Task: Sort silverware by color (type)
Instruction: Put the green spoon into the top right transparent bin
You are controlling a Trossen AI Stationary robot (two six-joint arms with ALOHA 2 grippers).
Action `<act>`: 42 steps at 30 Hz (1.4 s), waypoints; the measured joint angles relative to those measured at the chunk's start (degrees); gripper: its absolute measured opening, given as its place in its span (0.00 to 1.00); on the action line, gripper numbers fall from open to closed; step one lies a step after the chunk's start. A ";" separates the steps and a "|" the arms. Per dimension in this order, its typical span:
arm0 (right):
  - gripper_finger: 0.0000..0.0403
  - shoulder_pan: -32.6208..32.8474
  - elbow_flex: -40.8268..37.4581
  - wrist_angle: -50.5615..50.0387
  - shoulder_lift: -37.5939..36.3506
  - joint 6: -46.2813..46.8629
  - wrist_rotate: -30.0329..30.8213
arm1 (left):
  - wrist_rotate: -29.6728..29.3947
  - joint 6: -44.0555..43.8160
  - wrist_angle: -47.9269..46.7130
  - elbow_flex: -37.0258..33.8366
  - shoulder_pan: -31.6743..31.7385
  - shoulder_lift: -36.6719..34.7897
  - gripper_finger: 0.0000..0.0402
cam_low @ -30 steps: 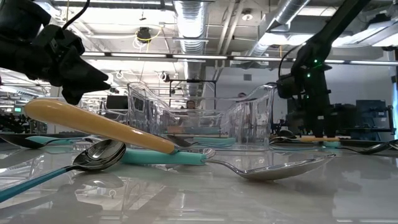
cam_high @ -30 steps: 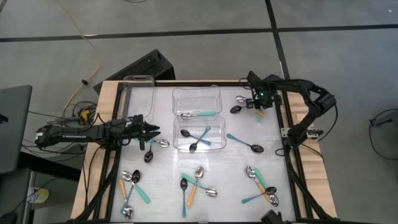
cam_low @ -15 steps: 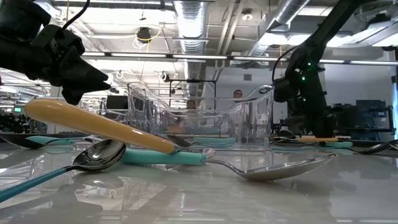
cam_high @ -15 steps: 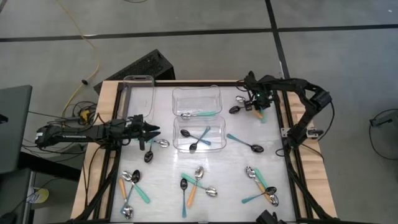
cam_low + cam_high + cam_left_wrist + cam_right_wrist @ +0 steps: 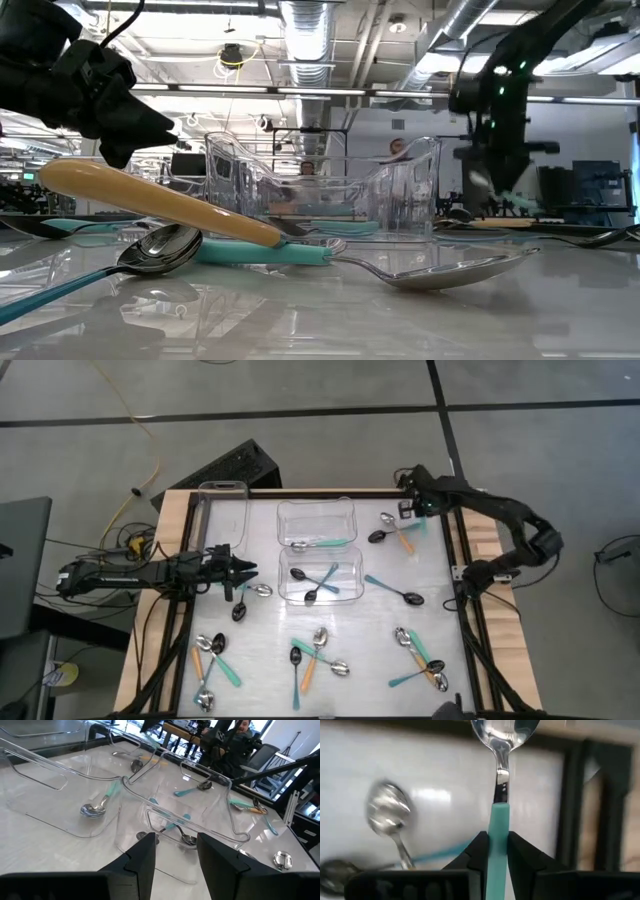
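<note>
Right gripper [image 5: 494,851] — jaws clenched on the teal handle of a silver-bowled spoon [image 5: 501,765], held aloft at the worktop's [image 5: 350,622] far right corner, beside two loose spoons [image 5: 390,532]. Left gripper [image 5: 175,851] — jaws released, empty, raised beside the near clear tub [image 5: 321,578]. Remaining silverware [image 5: 318,653] lies scattered; several teal spoons already in the two tubs. Risk, as judged: the grip sits on the smooth handle only — a quick swing toward the far tub [image 5: 316,525] could let the spoon pivot or slip.
</note>
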 joint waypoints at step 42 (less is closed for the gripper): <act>0.25 35.60 39.81 7.99 31.65 -41.97 -7.55 | -5.97 -0.38 0.23 0.00 0.00 0.00 0.32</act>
